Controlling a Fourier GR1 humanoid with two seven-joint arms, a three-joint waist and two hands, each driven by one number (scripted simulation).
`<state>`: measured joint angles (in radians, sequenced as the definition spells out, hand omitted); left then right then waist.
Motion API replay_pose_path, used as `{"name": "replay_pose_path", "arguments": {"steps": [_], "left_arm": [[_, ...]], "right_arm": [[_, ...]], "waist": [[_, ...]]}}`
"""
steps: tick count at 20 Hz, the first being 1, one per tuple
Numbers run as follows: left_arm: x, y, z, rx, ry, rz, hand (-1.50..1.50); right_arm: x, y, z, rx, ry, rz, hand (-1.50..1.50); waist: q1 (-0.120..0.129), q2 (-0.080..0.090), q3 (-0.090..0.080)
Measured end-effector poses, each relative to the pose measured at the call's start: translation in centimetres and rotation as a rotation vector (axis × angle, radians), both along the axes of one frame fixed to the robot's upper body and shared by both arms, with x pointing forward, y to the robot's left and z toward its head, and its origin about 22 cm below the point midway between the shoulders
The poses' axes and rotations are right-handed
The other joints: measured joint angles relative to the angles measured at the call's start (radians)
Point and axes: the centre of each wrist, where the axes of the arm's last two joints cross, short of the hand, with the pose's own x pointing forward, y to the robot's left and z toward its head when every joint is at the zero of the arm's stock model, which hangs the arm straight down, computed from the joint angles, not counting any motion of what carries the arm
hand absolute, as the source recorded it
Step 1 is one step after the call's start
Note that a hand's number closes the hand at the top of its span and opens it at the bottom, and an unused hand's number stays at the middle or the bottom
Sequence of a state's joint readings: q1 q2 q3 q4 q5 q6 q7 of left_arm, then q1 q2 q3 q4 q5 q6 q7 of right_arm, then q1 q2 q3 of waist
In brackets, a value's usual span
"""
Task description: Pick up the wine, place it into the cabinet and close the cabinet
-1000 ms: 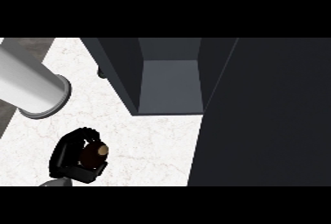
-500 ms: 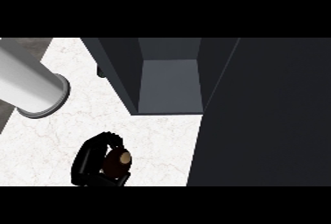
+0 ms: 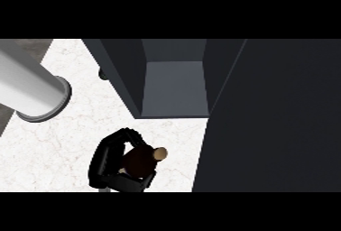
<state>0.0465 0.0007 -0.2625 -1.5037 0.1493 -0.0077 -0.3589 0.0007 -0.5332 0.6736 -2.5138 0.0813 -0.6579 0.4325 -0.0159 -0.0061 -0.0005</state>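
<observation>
At the left, a white-grey cylinder with a dark ringed base stood on the white counter [image 3: 53,144]. Low in the middle, a black hand [image 3: 110,158] curled round the dark wine [image 3: 140,160], cork tip toward the right. Above it, the cabinet [image 3: 173,90] stood open, its dark door [image 3: 279,117] at the right. The wine might strike the cabinet's front edge or door if raised off-line.
</observation>
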Motion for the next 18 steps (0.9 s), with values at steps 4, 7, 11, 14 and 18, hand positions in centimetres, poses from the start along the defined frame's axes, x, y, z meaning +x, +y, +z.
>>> {"name": "replay_pose_path", "arguments": {"steps": [4,7,11,14,18], "left_arm": [[1.2,-0.9,1.2,0.031,-0.023,0.05,1.5],[2.2,-1.5,1.1,0.058,-0.03,0.076,1.5],[3.6,-1.7,1.7,0.101,-0.035,0.095,1.5],[4.8,-2.4,2.2,0.122,-0.032,0.098,1.5],[6.8,-2.8,2.9,0.144,-0.032,0.099,1.5]], "right_arm": [[-0.1,-0.3,-0.2,-0.016,-0.005,-0.007,-1.5],[0.0,-0.3,-0.2,-0.017,-0.009,-0.008,-1.5],[0.3,-0.8,-0.2,-0.034,-0.033,-0.027,-1.5],[0.3,-1.0,-0.2,-0.044,-0.039,-0.03,-1.5],[0.1,-1.2,-0.4,-0.045,-0.033,-0.03,-1.5]], "waist": [[-0.002,0.001,0.0],[-0.002,0.002,0.0],[-0.001,0.003,0.0],[-0.003,0.004,0.0],[-0.007,0.004,0.0]]}}
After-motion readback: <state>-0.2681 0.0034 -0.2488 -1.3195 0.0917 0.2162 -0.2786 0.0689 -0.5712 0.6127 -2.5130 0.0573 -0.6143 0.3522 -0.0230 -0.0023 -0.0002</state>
